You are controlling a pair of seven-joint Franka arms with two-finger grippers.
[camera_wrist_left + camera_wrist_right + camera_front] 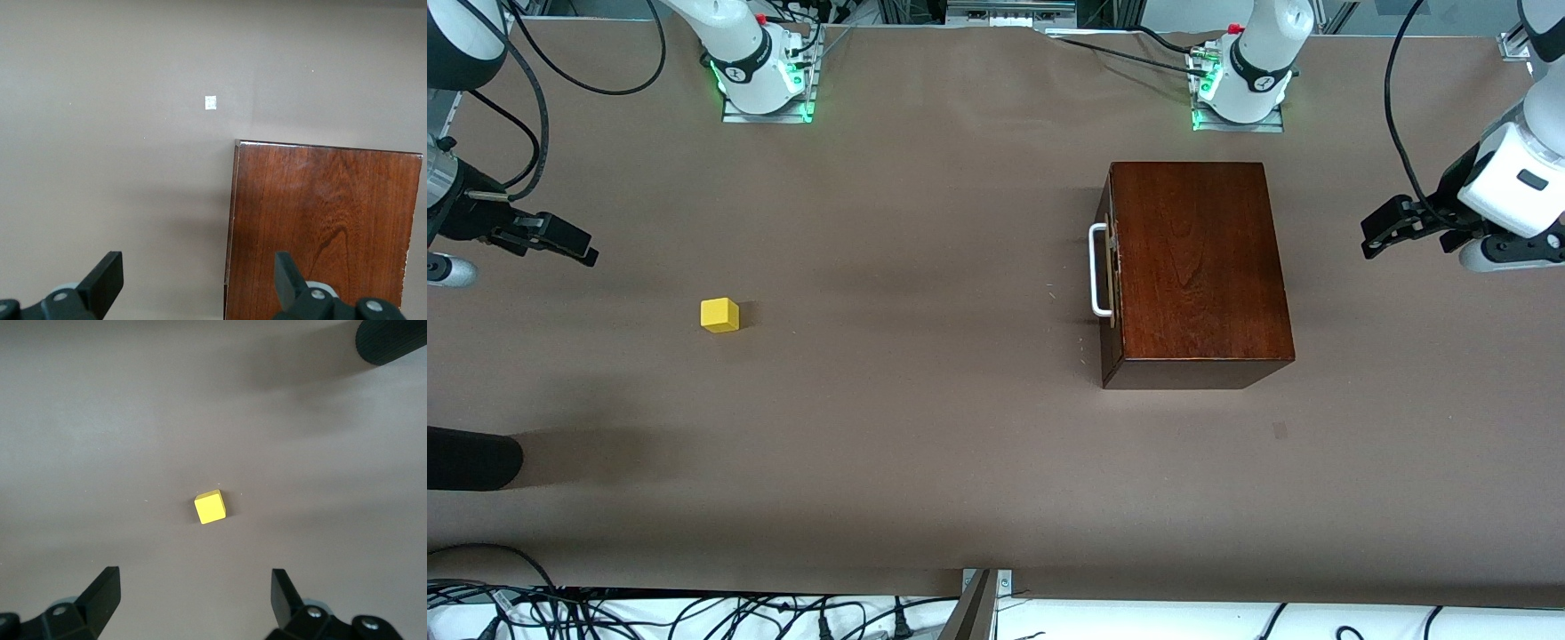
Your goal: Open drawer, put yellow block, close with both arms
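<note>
The drawer sits shut in the dark reddish-brown wooden box, its white bar handle facing the right arm's end of the table. The yellow block lies alone on the brown table toward the right arm's end. My left gripper hangs open and empty over the table just past the box's back end. In the left wrist view the left gripper straddles the edge of the box. My right gripper is open and empty above the table; the right gripper looks down on the block.
A black rounded object juts in at the right arm's end, nearer the front camera than the block; it also shows in the right wrist view. Both arm bases stand along the table's edge farthest from the camera. Cables lie below the table's near edge.
</note>
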